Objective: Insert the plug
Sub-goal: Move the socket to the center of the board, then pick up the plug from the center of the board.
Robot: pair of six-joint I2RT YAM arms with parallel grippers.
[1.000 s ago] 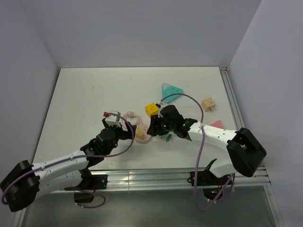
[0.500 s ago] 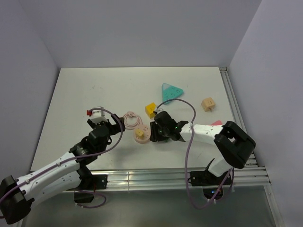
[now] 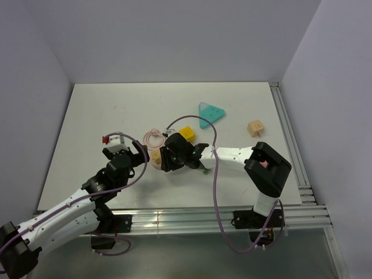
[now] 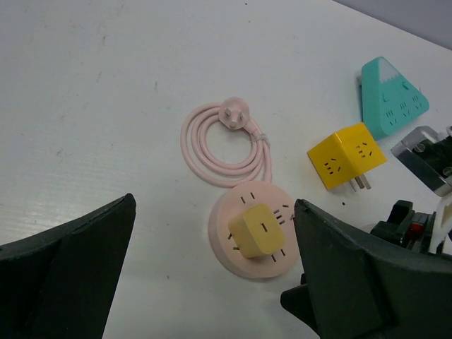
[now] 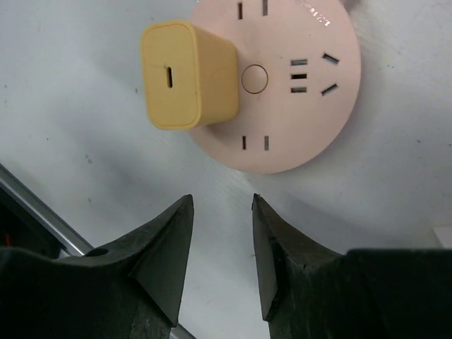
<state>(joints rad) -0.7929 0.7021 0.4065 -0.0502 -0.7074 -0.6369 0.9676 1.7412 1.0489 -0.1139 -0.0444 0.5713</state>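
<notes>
White table with pale walls on three sides fills the top view. Just below its centre lies the plug: a small mint-green sliver, partly tucked under the right arm's wrist, too small to show its prongs. It rests on the table, gripped by nothing. The right gripper is up and to the left of it, well apart, hanging over the near edge of a round pink socket that carries a yellow adapter. Its fingers stand a little apart with only bare table between them. The left gripper, at centre left, is spread wide and empty, facing the socket. A coiled pink cable, a yellow cube and a teal triangle lie beyond
</notes>
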